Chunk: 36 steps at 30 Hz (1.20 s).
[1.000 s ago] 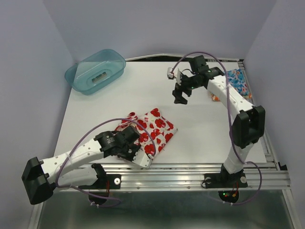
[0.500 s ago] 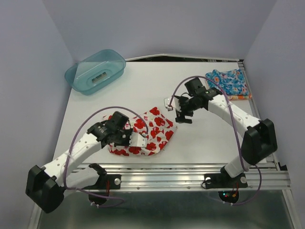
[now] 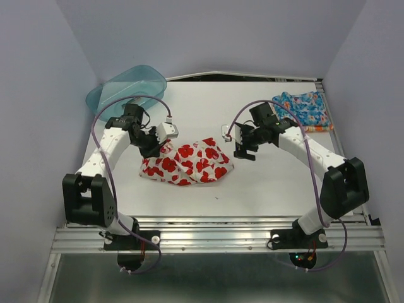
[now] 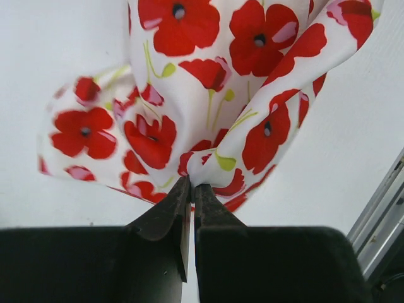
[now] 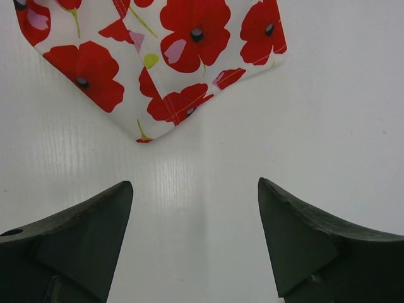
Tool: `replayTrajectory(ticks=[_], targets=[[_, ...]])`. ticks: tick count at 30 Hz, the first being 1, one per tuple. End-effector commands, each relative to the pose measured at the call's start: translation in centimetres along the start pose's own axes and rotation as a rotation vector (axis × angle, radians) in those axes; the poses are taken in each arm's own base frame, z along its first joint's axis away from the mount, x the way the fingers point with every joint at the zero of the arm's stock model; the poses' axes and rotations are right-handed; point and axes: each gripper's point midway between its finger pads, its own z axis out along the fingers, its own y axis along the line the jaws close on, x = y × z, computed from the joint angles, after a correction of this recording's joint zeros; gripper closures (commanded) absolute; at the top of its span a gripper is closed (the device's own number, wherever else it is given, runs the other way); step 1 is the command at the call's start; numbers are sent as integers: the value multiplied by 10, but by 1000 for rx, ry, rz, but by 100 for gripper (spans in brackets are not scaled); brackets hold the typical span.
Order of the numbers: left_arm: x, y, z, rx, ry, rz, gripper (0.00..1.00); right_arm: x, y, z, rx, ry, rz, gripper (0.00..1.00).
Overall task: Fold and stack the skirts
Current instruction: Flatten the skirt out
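Left arm bends forward along the left side, wrist turned inward. The left gripper (image 4: 191, 186) is clamped on a pinched fold at the left end of the poppy skirt (image 3: 186, 162). Right arm reaches in from the right. The right gripper (image 5: 196, 196), fingers apart, hangs just beside the skirt's right corner and holds nothing. The skirt lies bunched mid-worktop (image 3: 265, 183), long axis left to right. Bare worktop lies before and behind it. The blue skirt (image 3: 304, 108) sits in the far right corner, well apart, and the teal tub (image 3: 126, 85) at far left.

The blue skirt (image 3: 303, 106) covers nearly all of the orange skirt (image 3: 317, 129). The poppy skirt (image 4: 208, 76) runs off the top of both my wrist views.
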Motion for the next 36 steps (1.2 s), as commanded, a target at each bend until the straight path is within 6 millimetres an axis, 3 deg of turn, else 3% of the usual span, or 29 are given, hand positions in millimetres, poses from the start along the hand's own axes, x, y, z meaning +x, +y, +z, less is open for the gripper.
replayTrajectory(ticks=[1, 6, 8, 12, 16, 17, 19, 20, 23, 26, 27, 29, 30, 31, 32, 33, 34, 36], targets=[[22, 10, 3, 6, 35, -164, 100, -18, -12, -4, 30, -58, -22, 16], [69, 41, 21, -9, 102, -453, 100, -17, -2, 3, -11, -78, 5, 15], [80, 43, 32, 20, 110, -529, 100, -15, -1, 6, -21, -80, -1, 13], [82, 50, 39, 23, 100, -559, 100, -16, 11, 16, -46, -109, -40, 5], [83, 54, 46, 37, 105, -594, 100, -11, 38, 38, -102, -128, -41, 1], [85, 54, 48, 40, 111, -605, 100, -15, 47, 45, -115, -133, -47, 1], [88, 54, 54, 52, 120, -636, 100, -23, 45, 54, -70, -168, -67, 2], [92, 53, 58, 68, 129, -667, 100, -25, 61, 61, -98, -173, -78, 1], [92, 51, 63, 85, 125, -703, 100, -32, 74, 73, -110, -177, -65, 0], [89, 53, 63, 87, 113, -704, 100, -34, 67, 89, -48, -183, -1, 0], [87, 53, 62, 82, 110, -703, 100, -39, 56, 92, -9, -204, 2, 0], [86, 55, 59, 73, 105, -698, 100, -35, 45, 103, 23, -181, 44, 14], [85, 55, 58, 73, 105, -698, 100, -35, 39, 106, 42, -173, 51, 25], [85, 55, 57, 68, 105, -694, 100, -38, 32, 106, 62, -175, 66, 48], [83, 57, 53, 57, 100, -685, 100, -40, 28, 105, 75, -177, 67, 58], [82, 57, 51, 51, 102, -675, 100, -41, 25, 102, 90, -168, 78, 66], [82, 57, 49, 47, 102, -668, 100, -45, 20, 96, 103, -172, 69, 84], [77, 58, 42, 28, 91, -644, 100, -49, 25, 79, 92, -155, 65, 98]])
